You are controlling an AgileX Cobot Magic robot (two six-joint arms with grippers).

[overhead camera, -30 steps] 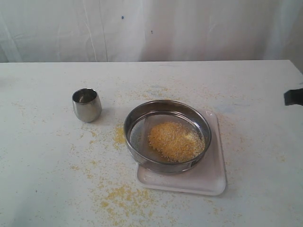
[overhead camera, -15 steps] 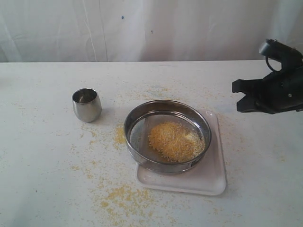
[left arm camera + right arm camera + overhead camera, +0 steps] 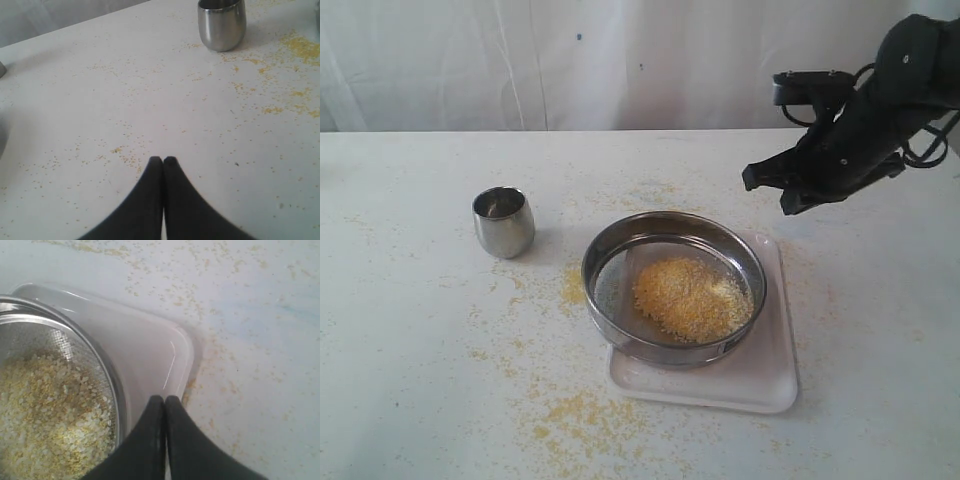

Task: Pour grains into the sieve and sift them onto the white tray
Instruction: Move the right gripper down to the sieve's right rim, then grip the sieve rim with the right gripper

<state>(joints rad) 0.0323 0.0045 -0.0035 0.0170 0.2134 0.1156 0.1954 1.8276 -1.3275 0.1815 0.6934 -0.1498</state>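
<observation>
The sieve (image 3: pixel 673 288) rests on the white tray (image 3: pixel 765 375) and holds a heap of yellow grains (image 3: pixel 692 298). My right gripper (image 3: pixel 770 190) hangs in the air behind the tray's far right corner, shut and empty. The right wrist view shows its tips (image 3: pixel 165 399) pressed together over the tray's corner (image 3: pixel 150 350), beside the sieve rim (image 3: pixel 114 390) and the grains (image 3: pixel 45 410). The left gripper (image 3: pixel 163 160) is shut and empty over bare table. It is out of the exterior view.
A small steel cup (image 3: pixel 503 221) stands upright left of the sieve, and it also shows far ahead in the left wrist view (image 3: pixel 221 22). Spilled grains (image 3: pixel 582 415) lie scattered on the white table in front of and left of the tray.
The right arm has come in from the right edge, moving left and down toward the tray's far corner. Sieve, tray and cup have not moved.
</observation>
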